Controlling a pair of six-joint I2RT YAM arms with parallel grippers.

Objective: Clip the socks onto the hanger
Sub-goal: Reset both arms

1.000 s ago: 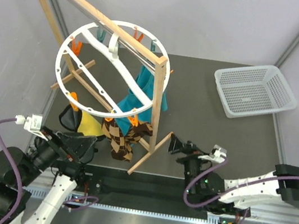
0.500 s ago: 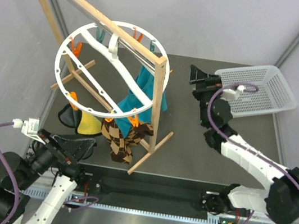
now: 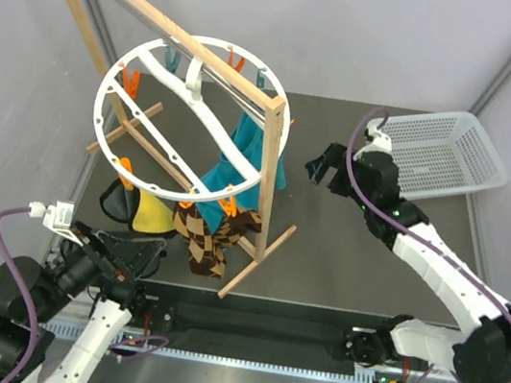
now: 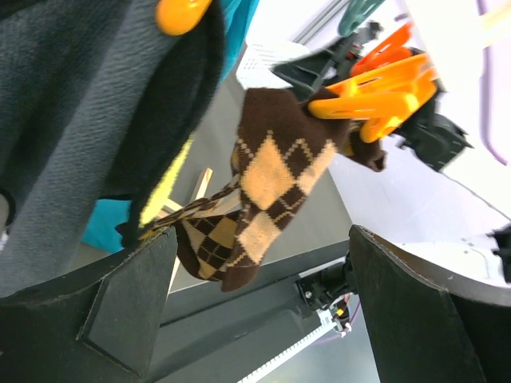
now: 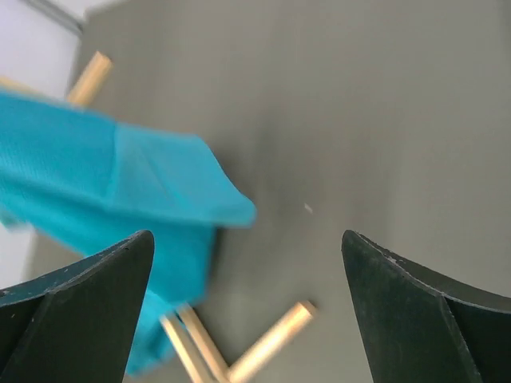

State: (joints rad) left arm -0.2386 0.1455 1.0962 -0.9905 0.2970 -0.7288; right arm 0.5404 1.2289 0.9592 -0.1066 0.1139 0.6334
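Observation:
The white round hanger [image 3: 140, 183] hangs from the wooden frame, with orange clips on its rim. The argyle socks [image 3: 213, 233] hang from clips at its near edge. In the left wrist view a sock [image 4: 275, 171] hangs from an orange clip [image 4: 375, 92]. My left gripper [image 3: 139, 249] is open and empty, raised at the front left, just left of the socks. My right gripper [image 3: 320, 168] is open and empty over the mat, right of the frame. In the right wrist view its jaws stand wide apart over bare mat.
A wooden frame [image 3: 269, 155] carries the hanger. A teal cloth [image 3: 246, 146] and a yellow-and-black cloth [image 3: 141, 210] hang there too. The teal cloth also shows in the right wrist view [image 5: 104, 199]. A white mesh basket [image 3: 434, 154] sits at the back right.
My right arm swung from the front of the table up toward the basket, then came back left and lower beside the frame. The left arm has barely moved.

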